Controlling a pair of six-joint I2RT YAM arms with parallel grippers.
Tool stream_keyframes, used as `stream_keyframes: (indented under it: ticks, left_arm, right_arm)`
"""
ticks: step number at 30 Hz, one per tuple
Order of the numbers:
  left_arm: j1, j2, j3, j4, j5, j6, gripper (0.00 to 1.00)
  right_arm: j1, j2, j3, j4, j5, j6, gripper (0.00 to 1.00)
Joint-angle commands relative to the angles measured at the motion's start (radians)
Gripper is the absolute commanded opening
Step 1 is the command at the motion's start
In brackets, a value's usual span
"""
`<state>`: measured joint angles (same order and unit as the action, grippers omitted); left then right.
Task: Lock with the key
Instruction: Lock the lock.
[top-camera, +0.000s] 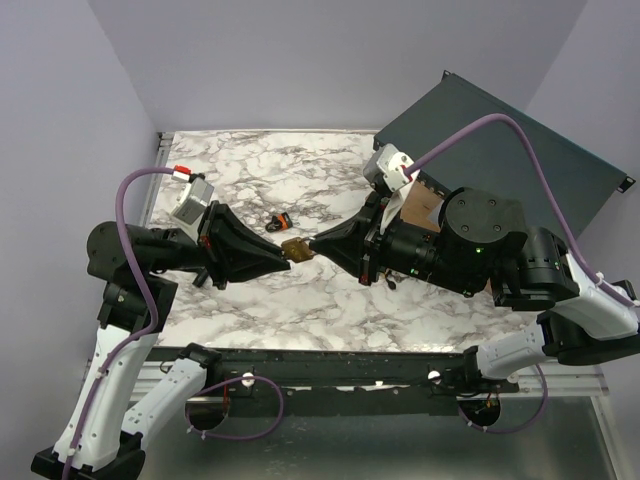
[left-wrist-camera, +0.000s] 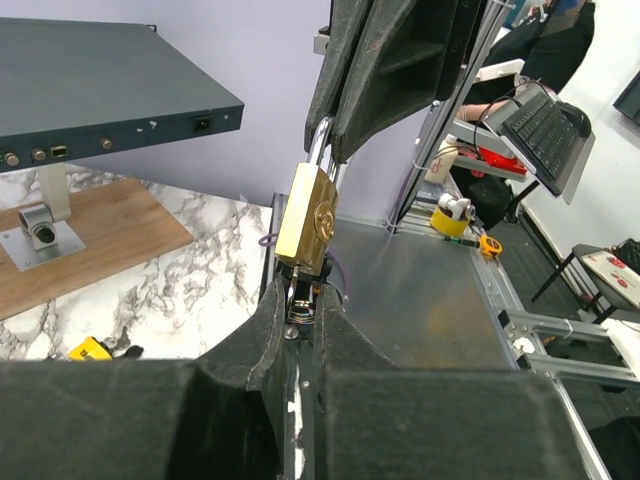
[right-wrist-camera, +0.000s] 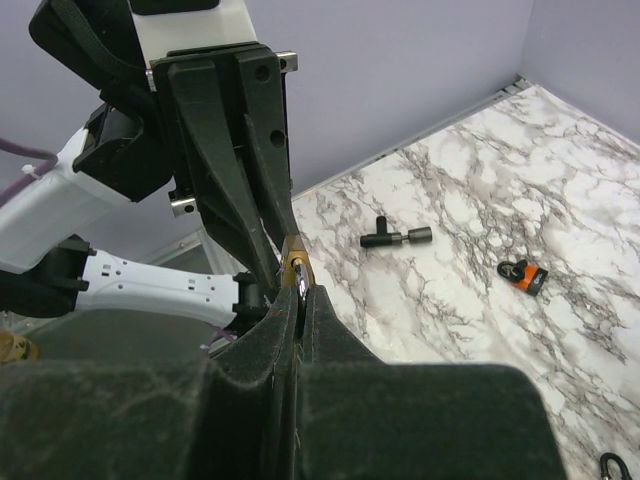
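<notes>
padlock (top-camera: 297, 250) hangs above the marble table (top-camera: 330, 300), both grippers reaching in level, tip to tip. nearest on my left wrist feed, the left gripper (left-wrist-camera: 302, 322) is pinched shut on the key (left-wrist-camera: 300, 300) under it; beyond, the right gripper (left-wrist-camera: 328, 150) clamps its shackle (left-wrist-camera: 317, 140).

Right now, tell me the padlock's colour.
Padlock: brass-gold body, silver shackle. Shows best in the left wrist view.

Rack chassis (top-camera: 520, 150) behind right hand (top-camera: 314, 247); tabletop (top-camera: 240, 165) free left rear.
</notes>
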<state>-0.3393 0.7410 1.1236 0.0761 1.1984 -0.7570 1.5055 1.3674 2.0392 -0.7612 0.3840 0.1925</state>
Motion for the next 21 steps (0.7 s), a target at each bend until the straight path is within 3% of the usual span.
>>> stream_keyframes:
  ticks: [1,21]
  left_arm:
    - [0.008,-0.013,-0.01,0.025,0.039,0.0,0.0]
    - [0.014,-0.015,-0.03,-0.028,0.055,0.046,0.0]
  right_arm:
    - [0.001,-0.013,0.004,0.016,0.003,-0.003,0.01]
    - [0.002,-0.113,-0.062,0.061,-0.012,-0.047,0.01]
